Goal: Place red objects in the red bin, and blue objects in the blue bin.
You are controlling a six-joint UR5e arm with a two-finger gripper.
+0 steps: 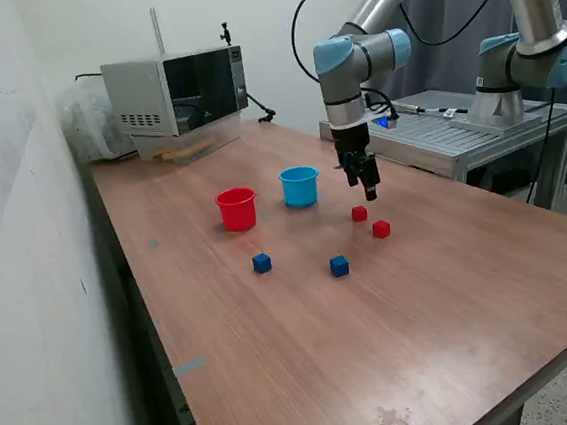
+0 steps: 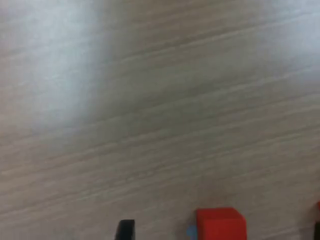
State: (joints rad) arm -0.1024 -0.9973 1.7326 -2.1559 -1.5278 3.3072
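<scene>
- The exterior view shows the whole table [image 1: 478,281]: a red cup [image 1: 236,209] and a light blue cup [image 1: 299,186] stand upright side by side, apart, the red one on that view's left.
- Two red cubes [image 1: 360,214] [image 1: 380,229] lie close together right of the blue cup; two dark blue cubes [image 1: 262,263] [image 1: 339,266] lie nearer the camera, well apart from each other.
- The gripper [image 1: 369,190] hangs above the table just above the farther red cube, holding nothing; its fingers are wide apart.
- A microwave [image 1: 175,92] sits at the far left corner.
- The wrist view shows blurred wood grain, one red cube [image 2: 220,223] at the bottom edge, a sliver of another at the right edge, and a dark fingertip [image 2: 125,230] on each side of the first, not touching.
- Each cube is small and solid, much smaller than the tapered cups.
</scene>
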